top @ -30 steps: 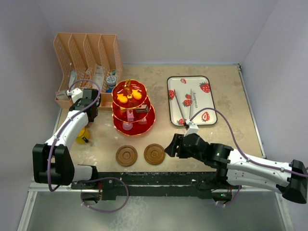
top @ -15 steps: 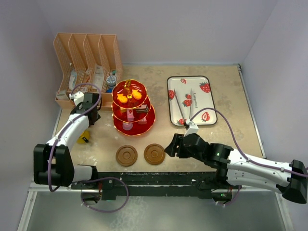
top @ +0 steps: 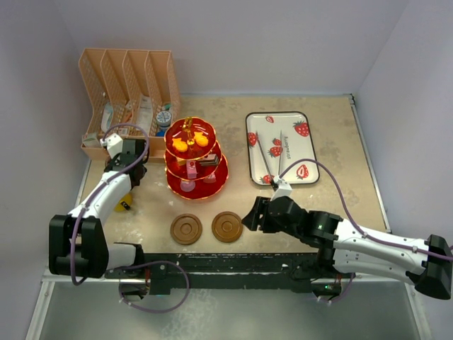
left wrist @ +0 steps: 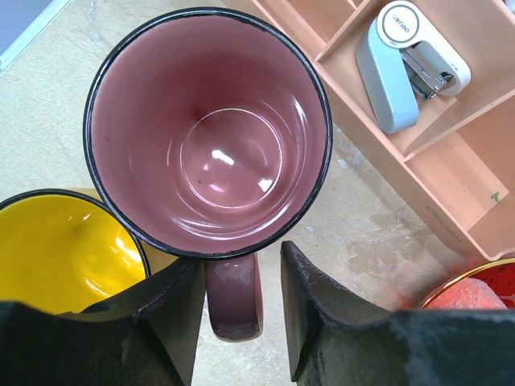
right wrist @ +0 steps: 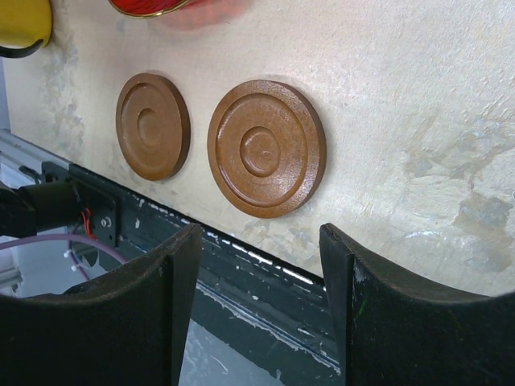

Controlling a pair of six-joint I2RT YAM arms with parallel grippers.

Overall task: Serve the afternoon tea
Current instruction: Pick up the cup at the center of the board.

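You were at the mug-fetching step: your left gripper [left wrist: 241,301] stood with jaws parted astride the handle of the pink mug [left wrist: 209,133], at 9 o'clock of the tiered stand [top: 196,159], with the yellow mug [left wrist: 64,249] just beside it at 8 o'clock. Your right gripper [right wrist: 257,273] hung open above the coasters [right wrist: 267,147]. The next move, as I judged it, called for closing squarely on the handle and lifting clear of the yellow mug.

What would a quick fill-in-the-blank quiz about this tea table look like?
The mug whose handle lies between the left end effector's fingers is ____. The neighbouring mug is ____. Ahead of the right end effector lie ____ round brown coasters. The red stand has ____ tiers.
Missing: pink, yellow, two, three.
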